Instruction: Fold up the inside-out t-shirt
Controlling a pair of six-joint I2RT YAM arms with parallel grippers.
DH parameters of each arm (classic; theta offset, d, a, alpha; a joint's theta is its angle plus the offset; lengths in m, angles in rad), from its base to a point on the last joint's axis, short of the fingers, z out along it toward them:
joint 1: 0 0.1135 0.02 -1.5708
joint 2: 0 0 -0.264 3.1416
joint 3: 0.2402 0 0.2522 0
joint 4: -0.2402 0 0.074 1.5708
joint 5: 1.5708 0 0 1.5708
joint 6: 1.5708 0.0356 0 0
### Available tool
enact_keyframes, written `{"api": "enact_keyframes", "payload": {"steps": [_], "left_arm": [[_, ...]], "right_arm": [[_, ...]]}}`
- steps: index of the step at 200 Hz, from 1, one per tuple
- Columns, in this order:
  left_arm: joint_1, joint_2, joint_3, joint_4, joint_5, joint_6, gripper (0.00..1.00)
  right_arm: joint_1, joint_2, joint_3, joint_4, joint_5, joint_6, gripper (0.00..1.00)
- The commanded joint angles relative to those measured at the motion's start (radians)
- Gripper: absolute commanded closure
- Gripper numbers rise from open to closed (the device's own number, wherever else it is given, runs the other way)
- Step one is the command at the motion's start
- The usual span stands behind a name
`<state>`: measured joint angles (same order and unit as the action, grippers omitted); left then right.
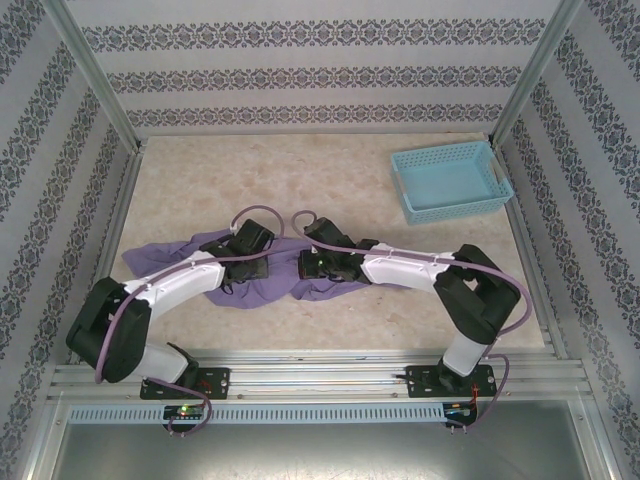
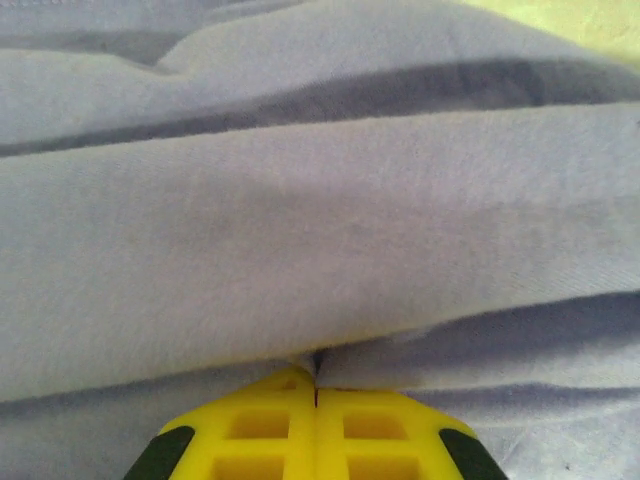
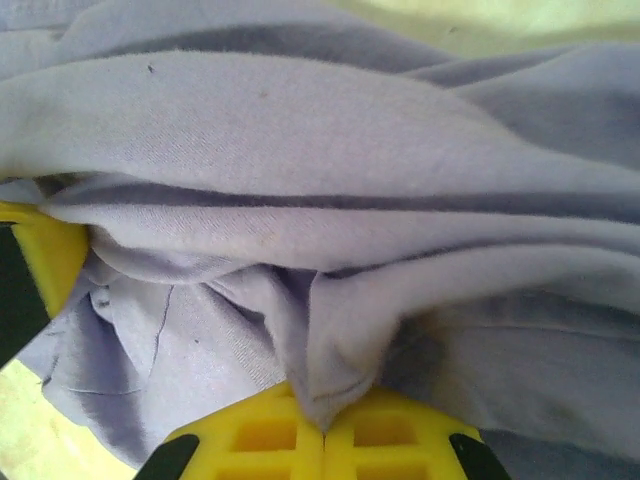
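The lavender t-shirt (image 1: 160,258) lies bunched on the table between and under both arms. It spreads left of the left arm and pokes out below the wrists. My left gripper (image 1: 246,262) rests on the shirt's middle. In the left wrist view its yellow fingers (image 2: 316,375) are shut, with a ridge of cloth (image 2: 300,250) pinched at the tips. My right gripper (image 1: 306,264) faces it from the right. In the right wrist view it (image 3: 324,428) is shut on a pulled-up fold of the shirt (image 3: 340,330). A yellow finger (image 3: 40,250) shows at the left edge there.
A light blue lattice basket (image 1: 450,180) stands at the back right of the marble-patterned table (image 1: 300,170). Patterned walls and metal posts close in the sides and back. A metal rail (image 1: 320,375) runs along the near edge by the arm bases.
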<state>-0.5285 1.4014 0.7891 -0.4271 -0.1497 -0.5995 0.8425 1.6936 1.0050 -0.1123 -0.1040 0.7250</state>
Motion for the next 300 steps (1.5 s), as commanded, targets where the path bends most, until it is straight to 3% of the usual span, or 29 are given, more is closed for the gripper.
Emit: {"api": "enact_keyframes", "payload": {"steps": [1,45,67,100,125,164,225,246,300], "left_arm": [[0.009,-0.068,-0.016,0.052,0.002,-0.019,1.0],[-0.006,-0.23,0.078,-0.102,0.03,-0.118,1.0],[-0.037,-0.311,0.094,-0.065,0.064,-0.14,1.0],[-0.042,-0.252,0.047,-0.038,0.13,-0.179,1.0],[-0.063,-0.239,-0.012,0.017,0.16,-0.21,1.0],[-0.065,-0.238,-0.026,0.008,0.138,-0.176,1.0],[-0.064,-0.209,-0.026,0.029,0.143,-0.162,1.0],[-0.064,-0.202,-0.028,0.038,0.157,-0.168,1.0],[-0.064,-0.23,-0.037,0.017,0.159,-0.162,1.0]], "right_arm": [[0.004,-0.116,-0.023,-0.074,0.106,-0.064,1.0],[0.004,-0.301,-0.127,-0.188,0.224,-0.094,1.0],[0.004,-0.377,-0.22,-0.217,0.278,-0.049,1.0],[0.004,-0.434,-0.346,-0.175,0.272,0.019,1.0],[0.016,-0.441,-0.33,-0.203,0.288,0.013,0.75],[0.118,-0.47,-0.193,-0.295,0.37,-0.062,0.59],[0.225,-0.215,-0.029,-0.11,0.157,-0.048,0.56],[0.224,-0.091,0.045,-0.078,0.08,-0.017,0.61],[0.151,0.089,0.135,-0.076,0.076,0.016,0.62]]}}
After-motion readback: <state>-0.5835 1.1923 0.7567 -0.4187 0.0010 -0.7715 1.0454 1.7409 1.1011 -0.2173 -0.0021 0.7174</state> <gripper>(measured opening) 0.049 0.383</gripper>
